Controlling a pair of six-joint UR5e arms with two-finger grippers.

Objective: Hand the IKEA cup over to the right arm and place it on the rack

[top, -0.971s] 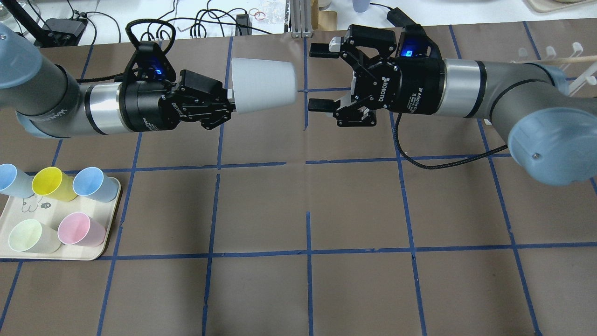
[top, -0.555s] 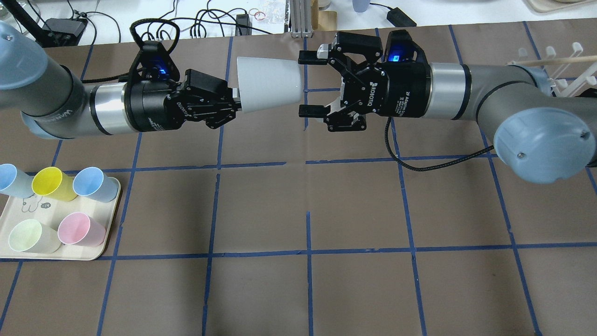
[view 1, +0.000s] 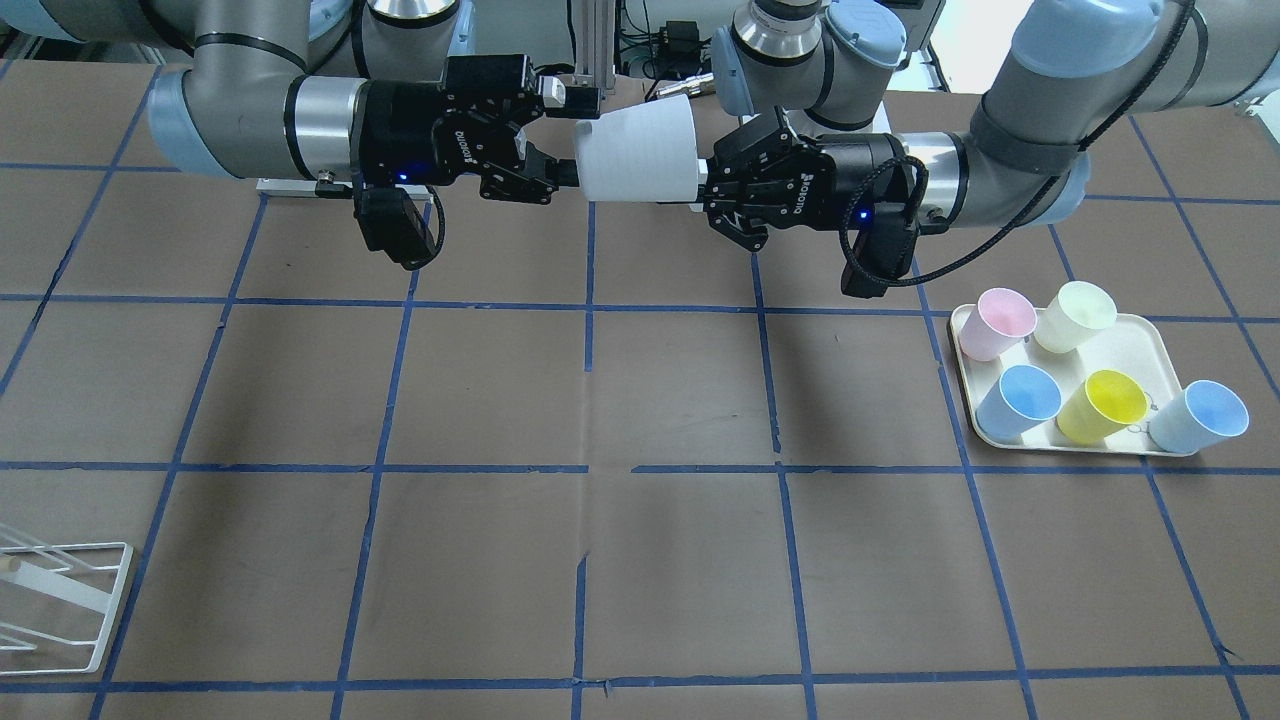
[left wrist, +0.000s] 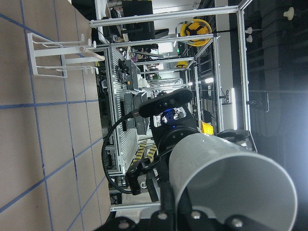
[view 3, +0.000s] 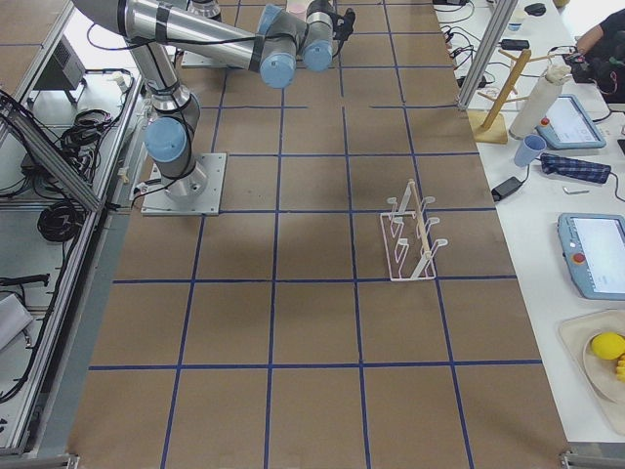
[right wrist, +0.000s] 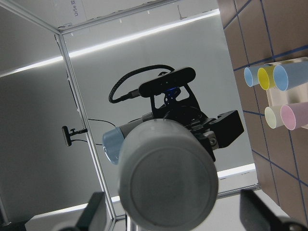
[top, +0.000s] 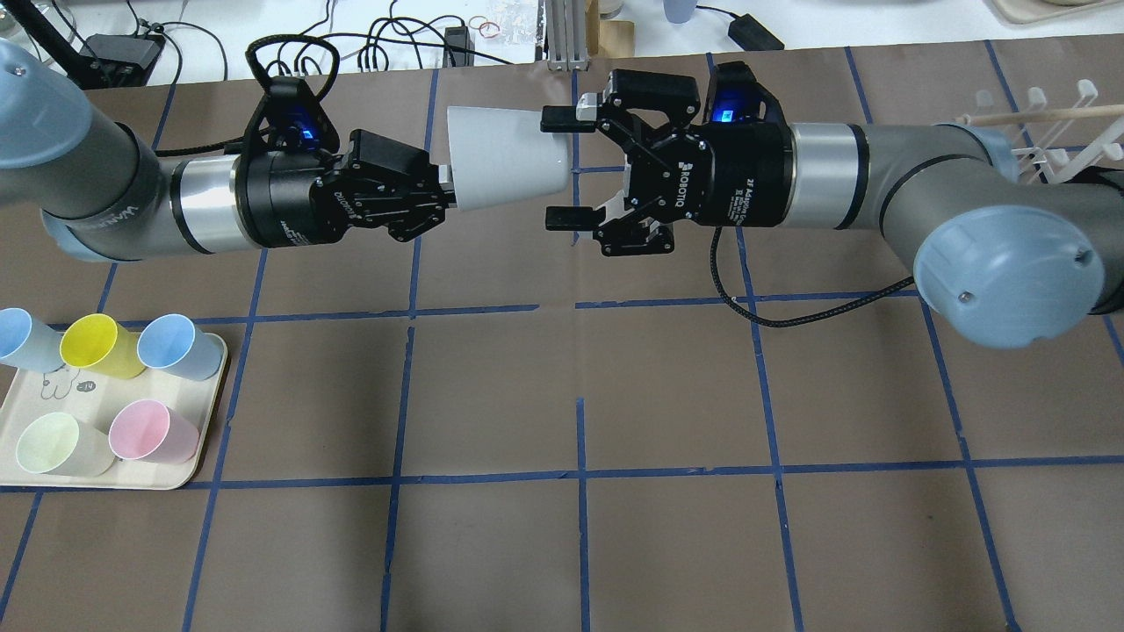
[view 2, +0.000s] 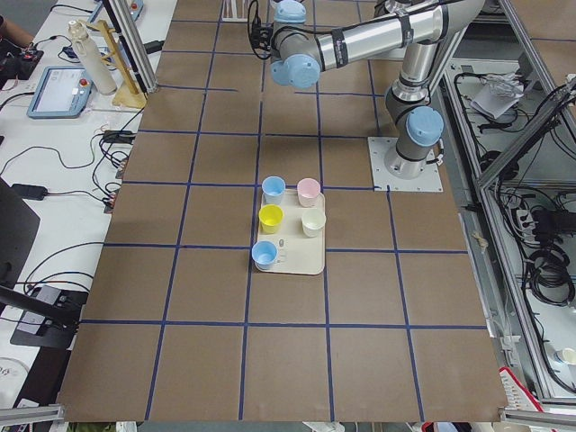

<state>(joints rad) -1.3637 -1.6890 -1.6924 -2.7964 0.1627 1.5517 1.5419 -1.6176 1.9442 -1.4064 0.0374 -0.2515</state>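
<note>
- Where did your jaws stand?
- Your left gripper [top: 443,188] was pinched on the rim of the IKEA cup [top: 505,158] and held it sideways in the air, base toward the right arm [top: 878,180]. Your right gripper [top: 560,168] stood wide, its fingers [top: 562,118] on either side of the cup's narrow end. Contact could not be told.
- And farther out?
- The cup hung above the far middle of the table [top: 667,386]. The rack [view 3: 410,239] sat toward your right end, well apart. The tray [top: 88,399] of coloured cups [top: 140,430] lay at your near left.

Matt plastic IKEA cup [top: 505,158], thin wire rack [view 3: 410,239], matt table [top: 667,386]
</note>
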